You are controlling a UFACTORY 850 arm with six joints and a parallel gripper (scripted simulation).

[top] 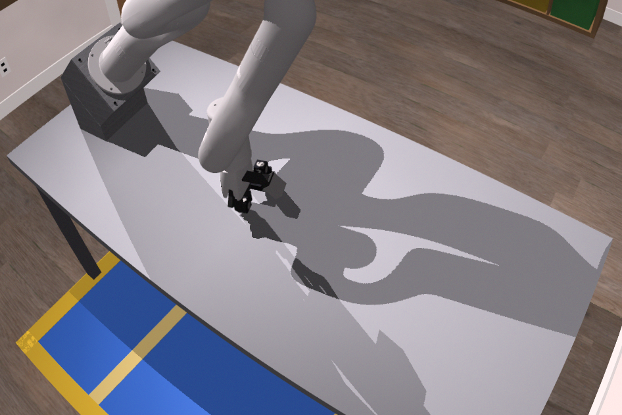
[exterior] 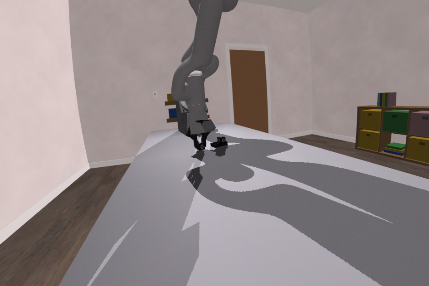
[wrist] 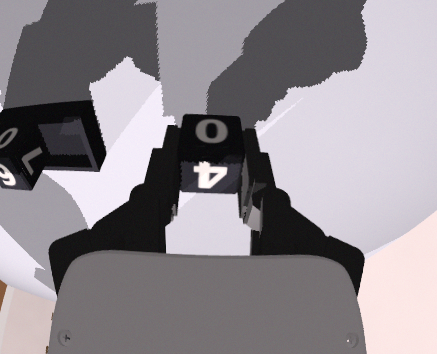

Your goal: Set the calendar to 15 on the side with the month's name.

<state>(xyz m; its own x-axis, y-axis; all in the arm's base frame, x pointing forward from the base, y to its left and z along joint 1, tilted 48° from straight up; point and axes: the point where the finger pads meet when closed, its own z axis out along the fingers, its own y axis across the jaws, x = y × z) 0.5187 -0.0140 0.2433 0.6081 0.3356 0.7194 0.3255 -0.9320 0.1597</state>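
"Sitting at L, wrist view: black tray on the counter, lone numbered cube aboard."

"And R?"

"Fingers pinching 2nd cube outside tray, '0' & upside-down '4' facing cam."

"Date?"

"Incomplete, only 1 cube in."

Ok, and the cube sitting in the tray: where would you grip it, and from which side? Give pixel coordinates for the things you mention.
I'd come from above and pinch two opposite upright faces of the tray cube [top: 260, 166] [exterior: 221, 140] [wrist: 13, 159]: it stands well above the tray's rim [wrist: 96, 142]. The gripper [wrist: 210, 146] must first free itself of its own cube.
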